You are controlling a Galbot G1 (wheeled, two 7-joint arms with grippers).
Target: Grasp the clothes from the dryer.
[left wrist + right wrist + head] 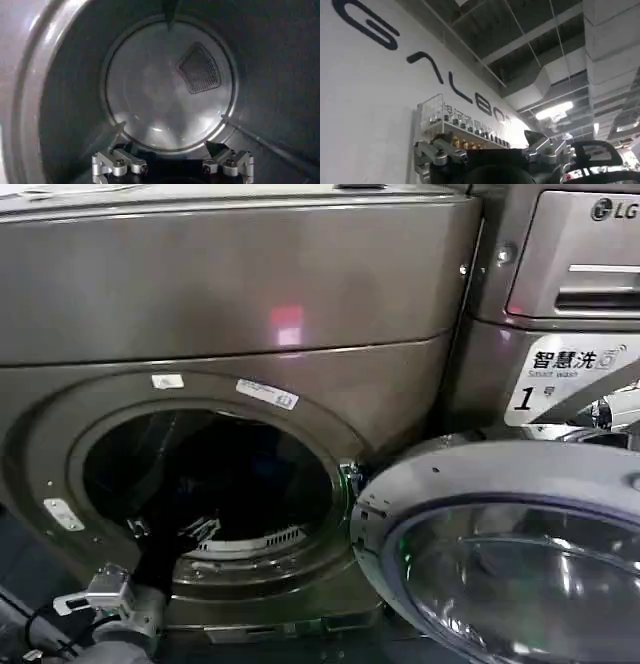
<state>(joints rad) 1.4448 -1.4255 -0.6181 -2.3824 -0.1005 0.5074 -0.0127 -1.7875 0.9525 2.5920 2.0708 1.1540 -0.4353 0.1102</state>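
Clothes could not be made out anywhere: the drum (170, 85) looked bare in the left wrist view, its round back wall shining, with a dark mesh vent (199, 69) on it. The dryer (230, 284) stood with its round opening (205, 484) dark and its door (510, 554) swung out at the opening's right edge. The left gripper (170, 534) reached in over the opening's lower left rim, jaws spread wide with nothing between them, its fingers (117, 164) near the drum's floor. Two small white stickers (267, 393) sat on the ring above the opening, their print too small to read. A second machine (560, 304) beside the dryer's right edge carried an "LG" logo (612, 210) and a label (565, 379) with Chinese characters, "Smart wash" and a large "1". The right gripper (495, 160) pointed up toward a white wall lettered "GALBO" (425, 70), a shelf of small bottles (465, 127) and exposed ceiling ducts (545, 85); its jaws stood apart, holding nothing.
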